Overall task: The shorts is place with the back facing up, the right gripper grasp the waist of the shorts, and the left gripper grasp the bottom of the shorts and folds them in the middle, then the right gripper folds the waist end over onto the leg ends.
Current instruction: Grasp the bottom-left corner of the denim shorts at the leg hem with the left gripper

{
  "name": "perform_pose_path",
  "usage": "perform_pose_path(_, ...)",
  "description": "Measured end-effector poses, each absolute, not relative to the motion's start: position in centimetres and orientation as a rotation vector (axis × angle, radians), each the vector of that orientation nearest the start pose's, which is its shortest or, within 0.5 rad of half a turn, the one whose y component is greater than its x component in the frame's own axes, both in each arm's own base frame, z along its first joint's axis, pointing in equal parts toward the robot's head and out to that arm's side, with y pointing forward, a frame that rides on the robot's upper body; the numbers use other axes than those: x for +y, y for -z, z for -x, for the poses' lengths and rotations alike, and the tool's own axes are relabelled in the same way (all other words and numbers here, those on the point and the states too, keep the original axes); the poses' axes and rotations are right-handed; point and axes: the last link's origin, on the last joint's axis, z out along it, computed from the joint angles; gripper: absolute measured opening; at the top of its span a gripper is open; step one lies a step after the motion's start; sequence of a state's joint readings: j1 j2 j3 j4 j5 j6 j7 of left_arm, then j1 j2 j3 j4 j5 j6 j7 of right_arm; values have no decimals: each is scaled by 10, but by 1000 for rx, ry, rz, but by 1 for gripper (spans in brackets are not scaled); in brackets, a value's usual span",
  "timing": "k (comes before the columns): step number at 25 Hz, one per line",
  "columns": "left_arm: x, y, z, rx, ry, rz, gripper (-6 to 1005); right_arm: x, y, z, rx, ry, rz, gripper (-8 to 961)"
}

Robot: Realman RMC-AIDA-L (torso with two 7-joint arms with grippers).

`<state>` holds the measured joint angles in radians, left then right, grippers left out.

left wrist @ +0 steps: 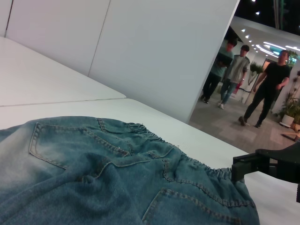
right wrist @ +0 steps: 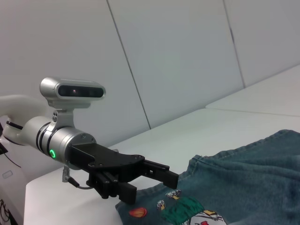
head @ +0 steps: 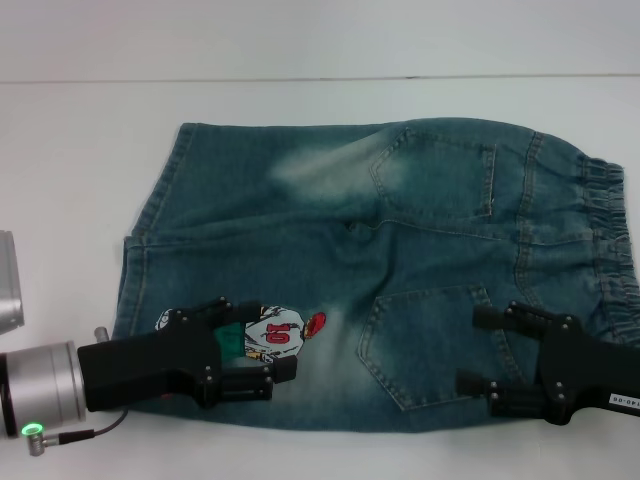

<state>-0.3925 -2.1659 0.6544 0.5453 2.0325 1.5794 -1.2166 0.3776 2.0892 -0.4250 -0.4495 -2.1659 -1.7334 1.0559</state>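
The denim shorts (head: 400,250) lie flat with the back pockets up, the elastic waist (head: 610,240) to the right and the leg ends (head: 150,230) to the left. My left gripper (head: 262,340) is open over the near leg, its fingers on either side of a cartoon patch (head: 278,333). My right gripper (head: 468,350) is open over the near pocket, close to the waist. The right wrist view shows the left gripper (right wrist: 157,185) open above the shorts (right wrist: 253,187). A finger (left wrist: 248,166) of the right gripper shows beyond the waist (left wrist: 197,164) in the left wrist view.
A white table (head: 80,150) carries the shorts, with a white wall behind it (head: 320,40). The left arm's silver wrist camera (head: 8,285) sits at the left edge. Three people (left wrist: 243,79) walk in a corridor beyond the table.
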Motion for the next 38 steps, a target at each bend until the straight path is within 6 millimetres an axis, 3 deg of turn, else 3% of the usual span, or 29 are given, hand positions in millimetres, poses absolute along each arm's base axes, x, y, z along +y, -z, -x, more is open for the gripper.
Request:
perform_pose_path(23,266,48,286,-747,835,2710,958,242,22,-312,666,-887,2690,935)
perform_pose_path(30,262,6,300,-860,931,2540,957,242,22,-312,668,-882,2687,932)
perform_pose_path(35,255,-26,322,-1008,846,2407,955,242,22,-313,670,-880,2686,930)
perform_pose_path(38,249,-35,334,-1111,767,2356,955,242,22,-313,671,-878,2685,929)
